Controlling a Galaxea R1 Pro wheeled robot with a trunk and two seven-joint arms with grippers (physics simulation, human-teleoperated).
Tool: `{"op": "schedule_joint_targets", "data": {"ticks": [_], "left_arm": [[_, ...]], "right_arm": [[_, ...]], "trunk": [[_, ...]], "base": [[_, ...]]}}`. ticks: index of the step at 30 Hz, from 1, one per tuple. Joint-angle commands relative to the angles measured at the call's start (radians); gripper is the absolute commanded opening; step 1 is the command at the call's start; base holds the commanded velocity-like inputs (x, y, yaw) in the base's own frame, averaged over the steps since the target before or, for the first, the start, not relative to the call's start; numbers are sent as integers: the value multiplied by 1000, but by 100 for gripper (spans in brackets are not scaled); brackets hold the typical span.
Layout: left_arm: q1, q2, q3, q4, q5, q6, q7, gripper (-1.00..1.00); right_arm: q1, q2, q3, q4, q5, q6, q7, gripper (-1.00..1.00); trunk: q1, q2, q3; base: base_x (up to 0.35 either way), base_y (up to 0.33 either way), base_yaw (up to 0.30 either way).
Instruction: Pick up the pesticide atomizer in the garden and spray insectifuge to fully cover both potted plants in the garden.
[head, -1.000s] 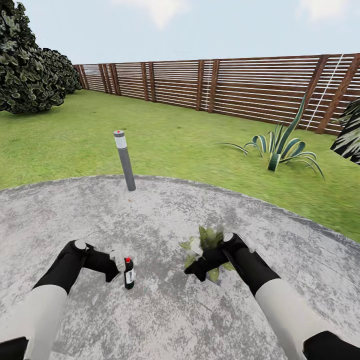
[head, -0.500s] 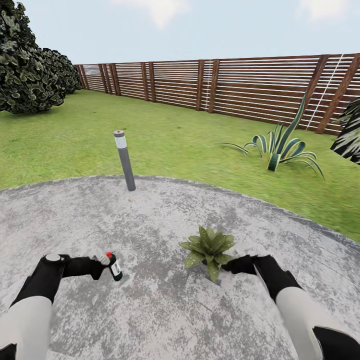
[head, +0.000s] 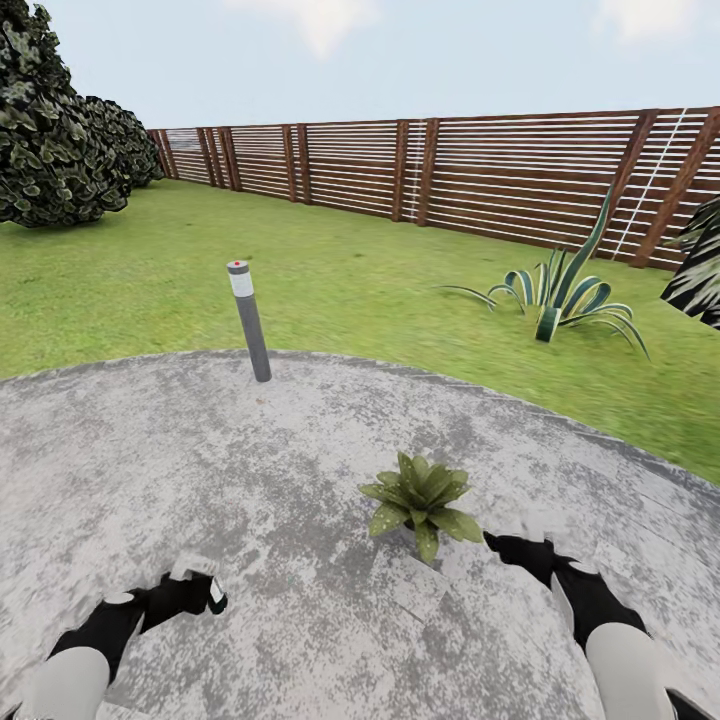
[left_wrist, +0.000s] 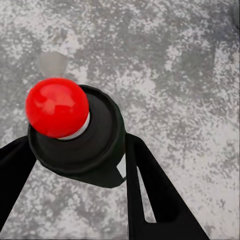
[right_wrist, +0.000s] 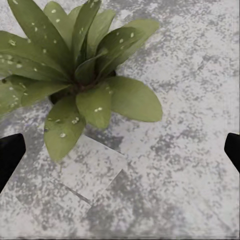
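1. Left claw (head: 205, 592): low at the near left of the head view, closed on the atomizer (left_wrist: 75, 135). In the left wrist view the black bottle sits between the two dark fingers (left_wrist: 150, 195), its red top uppermost in that view. Paved patch (head: 300, 440) lies beneath.

2. Right claw (head: 503, 545): near right, just beside the plant (head: 418, 496). In the right wrist view only dark finger tips (right_wrist: 10, 155) show at either edge, set wide apart with nothing between them; the claw is open and empty.

3. Plant: one speckled green rosette, standing on the paved patch, right of centre. Its pot is mostly hidden under the leaves. No visible spray or residue on the leaves.

4. Lamp post (head: 248, 322): upright at the far edge of the patch, well apart from both claws. Not a task item.

5. Beyond: lawn (head: 330, 270), a striped agave (head: 556, 295) at right, fence (head: 450, 175) across the back, dark shrubs (head: 55, 130) at far left.

6. Step in hand, by judgement: the atomizer is secured; drawing both arms back from the plant is the current stage, coverage unconfirmed.

7. Next move calls for: drawing the left claw further back, away from the plant, with the right claw kept clear. The second plant must then be located.
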Motion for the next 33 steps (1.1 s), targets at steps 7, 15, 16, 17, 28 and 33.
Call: {"op": "schedule_joint_targets", "data": {"ticks": [7,15,16,17,28,33], "left_arm": [[71,0,57,67,-8,-51,130,-100],[116,-7,114,72,-7,-90,305,-100],[119,-12,115,75,-7,-99,333,-100],[122,-15,116,83,-7,-109,356,-100],[152,-25,121,133,-8,-163,403,-100],[156,-26,121,182,-8,-163,403,-100]], "right_arm": [[40,-9,-11,4,6,3,9,100],[98,-34,-12,34,5,-17,-28,100],[100,-34,-12,45,5,-18,-62,100],[102,-34,-11,66,5,-18,-109,100],[125,-22,-7,270,11,-39,-383,100],[125,-18,-6,335,12,-40,-383,100]], "trunk": [[0,0,-1],[0,0,-1],[0,0,-1],[0,0,-1],[0,0,-1],[0,0,-1]], "base": [[0,0,0],[0,0,0],[0,0,0],[0,0,0],[0,0,0],[0,0,0]]}}
